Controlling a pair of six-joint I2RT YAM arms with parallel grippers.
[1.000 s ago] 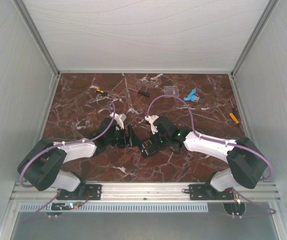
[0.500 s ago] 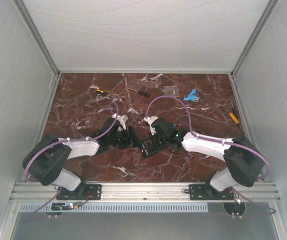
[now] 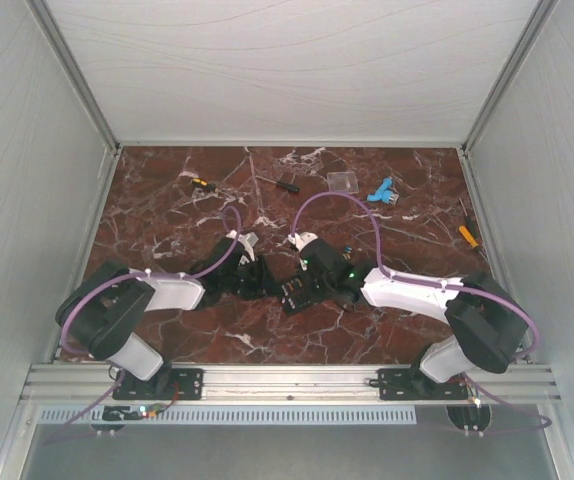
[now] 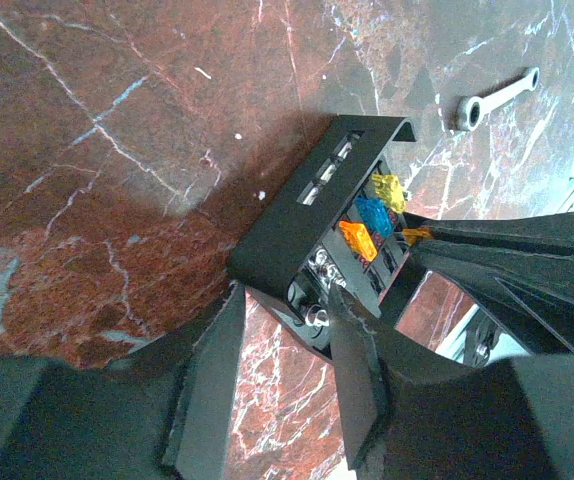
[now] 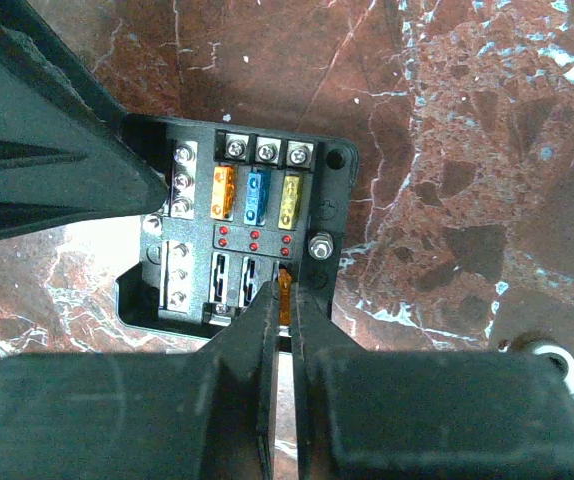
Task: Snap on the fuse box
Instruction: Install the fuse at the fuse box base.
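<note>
Left gripper [image 4: 287,295] has edged in and narrowed, jaws half-shut astride the near wall of the fuse box [image 5: 257,240], centre of counter [image 3: 167,215], unclamped; right gripper [image 5: 279,295] pinched tight on an orange fuse [image 5: 285,285] over its slot; risk: left squeeze nudges box, fuse misses slot

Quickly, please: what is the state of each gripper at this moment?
Left gripper: open, jaws astride a corner of the fuse box; contact cannot be told.
Right gripper: shut on a small orange fuse at the box.
</note>
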